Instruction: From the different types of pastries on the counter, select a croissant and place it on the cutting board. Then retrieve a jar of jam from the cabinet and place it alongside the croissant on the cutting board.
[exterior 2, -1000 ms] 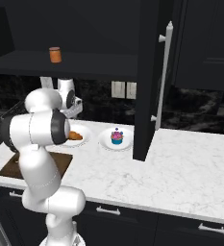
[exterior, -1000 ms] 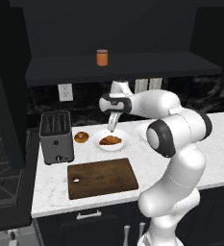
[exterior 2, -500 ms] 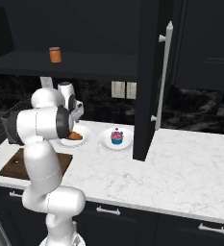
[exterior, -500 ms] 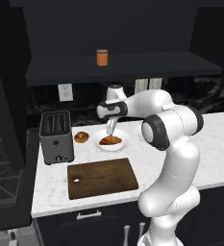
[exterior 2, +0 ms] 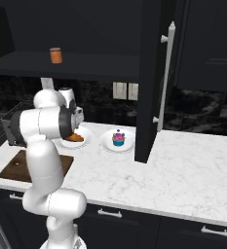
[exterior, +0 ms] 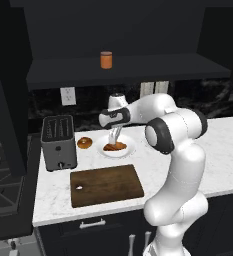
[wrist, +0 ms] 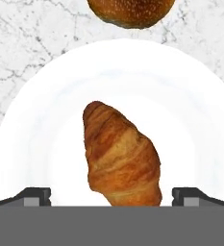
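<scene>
Your gripper (wrist: 111, 194) is spread wide, straddling the croissant (wrist: 120, 156) at plate (wrist: 31, 144) centre; donut (wrist: 131, 12) off plate's rim; nothing held.

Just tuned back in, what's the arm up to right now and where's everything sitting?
The gripper is open, poised right over the croissant on its white plate, one fingertip on each side, nothing gripped yet. The donut sits on the counter between that plate and the toaster. The cupcake is on its own plate. The cutting board has nothing on it, and the jar of jam is on the cabinet shelf.
</scene>
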Controlling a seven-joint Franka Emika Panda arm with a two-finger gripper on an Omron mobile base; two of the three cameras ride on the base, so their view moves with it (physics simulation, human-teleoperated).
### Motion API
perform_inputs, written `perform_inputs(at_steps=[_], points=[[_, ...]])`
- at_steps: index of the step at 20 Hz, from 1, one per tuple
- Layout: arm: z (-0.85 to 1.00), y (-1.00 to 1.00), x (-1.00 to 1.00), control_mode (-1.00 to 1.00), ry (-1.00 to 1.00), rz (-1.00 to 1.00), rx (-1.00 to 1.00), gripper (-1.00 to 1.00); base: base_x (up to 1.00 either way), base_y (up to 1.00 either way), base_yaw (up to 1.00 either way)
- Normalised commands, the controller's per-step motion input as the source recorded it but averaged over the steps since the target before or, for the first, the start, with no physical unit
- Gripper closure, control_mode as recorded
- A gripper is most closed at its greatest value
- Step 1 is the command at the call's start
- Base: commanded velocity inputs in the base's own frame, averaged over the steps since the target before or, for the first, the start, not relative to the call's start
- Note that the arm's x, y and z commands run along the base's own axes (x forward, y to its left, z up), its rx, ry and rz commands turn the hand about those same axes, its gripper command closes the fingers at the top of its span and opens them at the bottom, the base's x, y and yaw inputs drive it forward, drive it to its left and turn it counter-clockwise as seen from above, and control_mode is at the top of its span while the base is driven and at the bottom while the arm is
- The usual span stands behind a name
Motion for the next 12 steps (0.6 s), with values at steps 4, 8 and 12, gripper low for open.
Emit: perform_inputs(at_steps=[4, 8, 12], points=[[0.00, 0.00, 0.00, -1.00, 0.02, 0.00, 0.00, -1.00, 0.00, 0.00, 0.00], [-0.14, 0.00, 0.00, -1.00, 0.03, 0.00, 0.00, -1.00, 0.00, 0.00, 0.00], [-0.33, 0.00, 0.00, -1.00, 0.16, 0.00, 0.00, -1.00, 0.00, 0.00, 0.00]])
